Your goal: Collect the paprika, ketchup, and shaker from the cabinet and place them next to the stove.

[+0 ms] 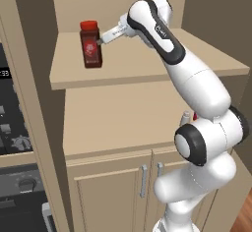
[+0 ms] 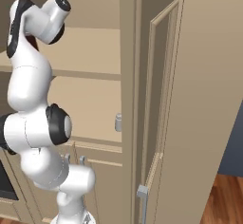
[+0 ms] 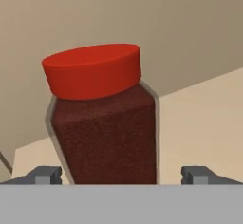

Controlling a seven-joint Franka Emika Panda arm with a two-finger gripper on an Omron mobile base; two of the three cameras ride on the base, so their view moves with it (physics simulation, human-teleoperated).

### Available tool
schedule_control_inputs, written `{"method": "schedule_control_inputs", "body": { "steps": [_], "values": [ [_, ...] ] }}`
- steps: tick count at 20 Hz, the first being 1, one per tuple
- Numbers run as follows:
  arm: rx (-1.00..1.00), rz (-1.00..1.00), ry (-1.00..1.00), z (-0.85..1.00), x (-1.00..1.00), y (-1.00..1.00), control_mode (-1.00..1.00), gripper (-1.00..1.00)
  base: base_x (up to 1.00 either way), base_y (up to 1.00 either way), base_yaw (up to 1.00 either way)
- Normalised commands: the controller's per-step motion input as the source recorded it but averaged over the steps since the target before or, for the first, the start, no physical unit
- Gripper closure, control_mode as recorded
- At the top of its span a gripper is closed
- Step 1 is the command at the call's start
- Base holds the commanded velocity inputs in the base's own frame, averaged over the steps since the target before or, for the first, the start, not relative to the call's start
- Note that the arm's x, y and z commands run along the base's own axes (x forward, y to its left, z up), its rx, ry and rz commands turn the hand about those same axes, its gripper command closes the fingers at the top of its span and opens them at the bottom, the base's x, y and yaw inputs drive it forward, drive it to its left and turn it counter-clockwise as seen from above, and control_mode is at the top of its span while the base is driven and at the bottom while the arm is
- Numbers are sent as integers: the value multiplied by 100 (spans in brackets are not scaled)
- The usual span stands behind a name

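The paprika [image 1: 91, 44], a dark red-brown jar with a red cap, stands upright on the upper shelf of the cabinet [image 1: 123, 78]. My gripper [image 1: 102, 41] reaches in from the right at jar height. In the hand view the paprika [image 3: 102, 123] sits between the two fingertips [image 3: 45, 174], and my gripper [image 3: 122, 174] is open around it. On the lower shelf the small pale shaker [image 2: 118, 122] stands near the right side. It also peeks out behind my arm as the shaker [image 1: 186, 115], with a sliver of the red ketchup [image 1: 195, 116] beside it. The stove is partly in view.
A dark oven panel [image 1: 12, 128] fills the wall left of the cabinet. Two small doors with bar handles [image 1: 143, 179] sit below the shelves. A tall beige door panel [image 2: 163, 99] stands to the right, above wooden floor [image 2: 228, 199].
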Motion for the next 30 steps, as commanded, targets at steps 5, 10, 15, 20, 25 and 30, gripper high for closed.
{"method": "schedule_control_inputs", "body": {
  "steps": [5, 10, 15, 20, 25, 30],
  "values": [
    [-8, 3, -1, 1, 0, 14, -100, -100, 0, 0, 0],
    [-8, 3, -1, 0, 1, 28, -100, -100, 0, 0, 0],
    [-6, 4, 0, 0, 5, 25, -100, -100, 0, 0, 0],
    [-5, 3, 0, 0, 6, 26, -100, 100, 0, 0, 0],
    [-3, 2, 0, 0, 2, 15, -100, 100, 0, 0, 0],
    [0, 0, 0, 0, 0, 3, -100, 100, 0, 0, 0]
  ]
}}
